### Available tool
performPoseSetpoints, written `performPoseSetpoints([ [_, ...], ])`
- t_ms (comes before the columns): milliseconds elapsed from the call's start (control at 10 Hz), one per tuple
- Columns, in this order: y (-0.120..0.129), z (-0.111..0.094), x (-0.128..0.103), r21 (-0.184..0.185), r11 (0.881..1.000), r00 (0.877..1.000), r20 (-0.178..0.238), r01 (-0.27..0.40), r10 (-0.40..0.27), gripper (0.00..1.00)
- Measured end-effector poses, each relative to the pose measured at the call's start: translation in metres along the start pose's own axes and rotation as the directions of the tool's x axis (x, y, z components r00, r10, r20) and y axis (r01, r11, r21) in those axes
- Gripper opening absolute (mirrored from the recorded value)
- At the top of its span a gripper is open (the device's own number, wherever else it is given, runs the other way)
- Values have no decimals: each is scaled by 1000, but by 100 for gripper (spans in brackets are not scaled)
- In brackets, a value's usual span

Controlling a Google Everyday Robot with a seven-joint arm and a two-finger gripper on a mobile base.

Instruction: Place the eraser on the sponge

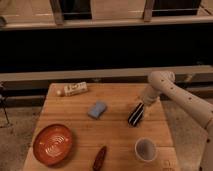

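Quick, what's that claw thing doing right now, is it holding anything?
Gripper: at the upper end of the eraser, to the right of the sponge; whether it holds it cannot be told.

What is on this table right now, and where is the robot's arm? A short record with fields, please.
table: wooden, light brown
end effector: at the eraser's far end
eraser: black, apart from the sponge
sponge: light blue, mid-table, nothing on it
cup: near edge, in front of the eraser
bowl: orange-red, near corner
white package: far corner
task: eraser not yet on sponge
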Motion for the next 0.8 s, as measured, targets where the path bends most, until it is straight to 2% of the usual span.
performPoseSetpoints([
  [400, 5, 16, 1, -61, 996, 997, -28, 64, -66, 78],
  [600, 5, 25, 0, -84, 993, 995, -34, 89, -92, 59],
  [800, 5, 26, 0, -71, 993, 995, -23, 98, -100, 40],
])
